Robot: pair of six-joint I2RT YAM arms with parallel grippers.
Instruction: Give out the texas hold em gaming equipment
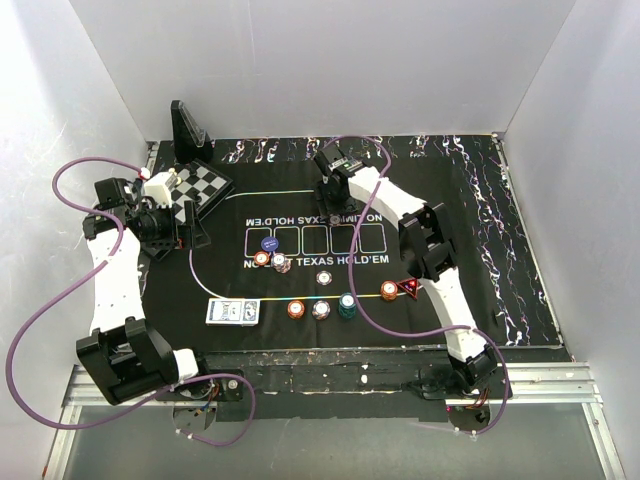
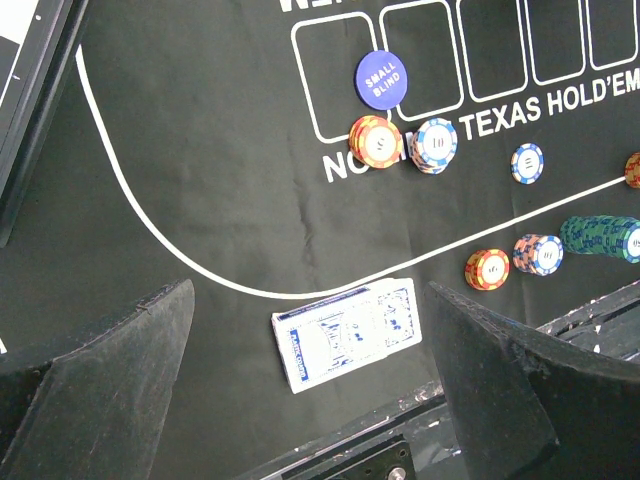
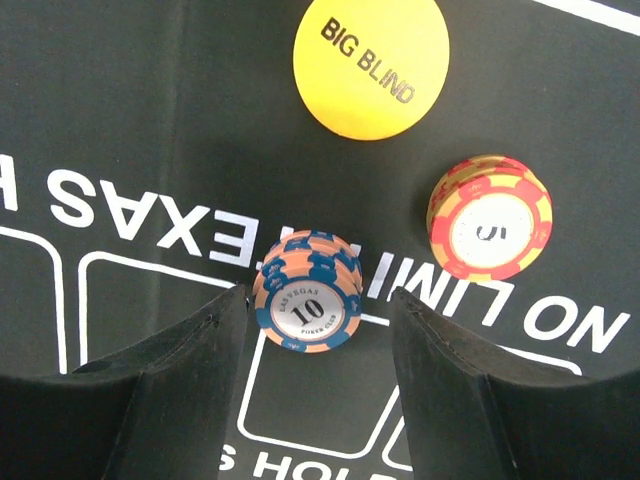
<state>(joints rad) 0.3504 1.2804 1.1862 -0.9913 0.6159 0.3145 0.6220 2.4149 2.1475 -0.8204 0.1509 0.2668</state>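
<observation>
Presently shows black mat [image 1: 225,285]; hangs left jaws wide apart facing card deck [image 2: 345,333], long axis running jaw to jaw; brackets ten-chip stack [image 3: 305,295] between parted right jaws, off-centre, yellow disc [image 3: 370,65] beyond.

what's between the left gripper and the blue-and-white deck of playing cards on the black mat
Nothing visible. The open left gripper faces the blue-and-white deck of playing cards across bare black mat; the nearest orange poker chip sits well off to the side.
</observation>
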